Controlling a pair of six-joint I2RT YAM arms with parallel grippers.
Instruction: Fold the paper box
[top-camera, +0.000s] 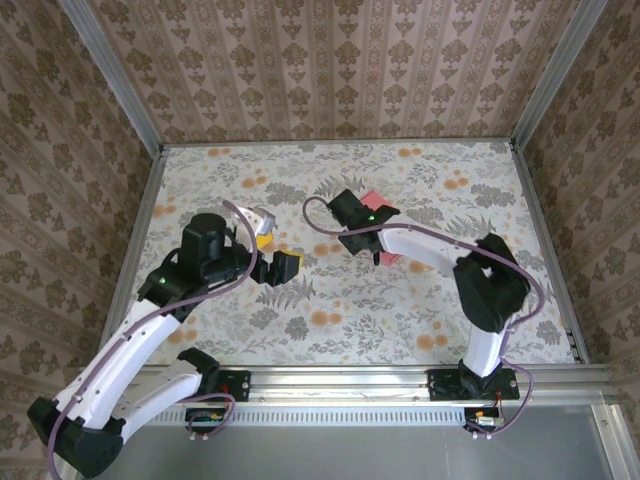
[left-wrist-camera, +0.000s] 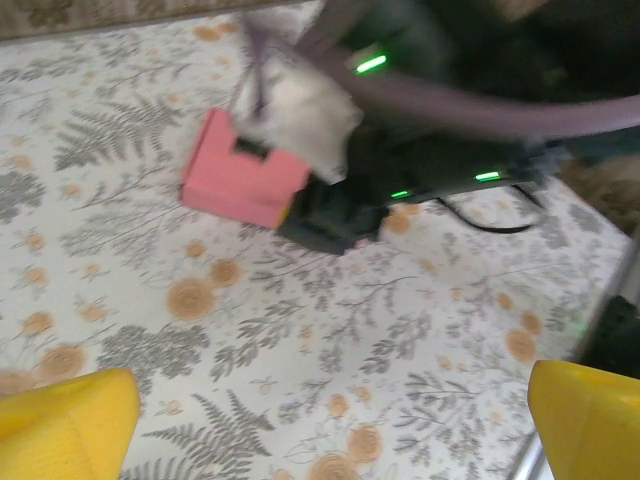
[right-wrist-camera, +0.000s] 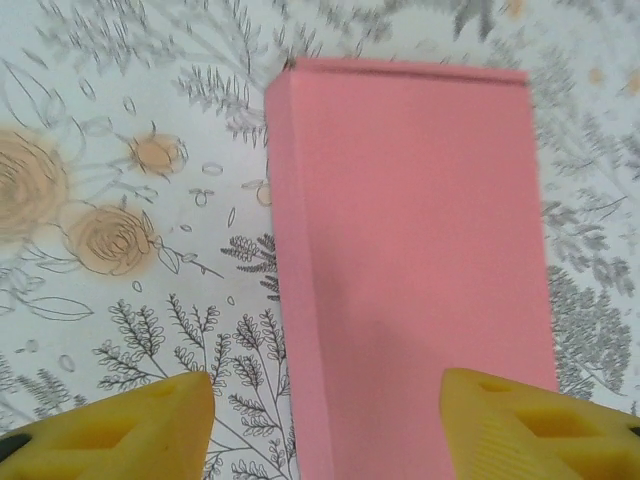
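My right hand hangs low over the paper box, its two yellow fingers spread, one off its left edge and the other over the box itself. Bare table shows between one finger and the box's edge, so the hand is parted and grips nothing. The box is a flat, closed pink block lying on the flowered table a little right of the middle, beneath my right wrist, while my left hand sits well apart to the left, pointed towards the box, its fingers spread wide and empty.
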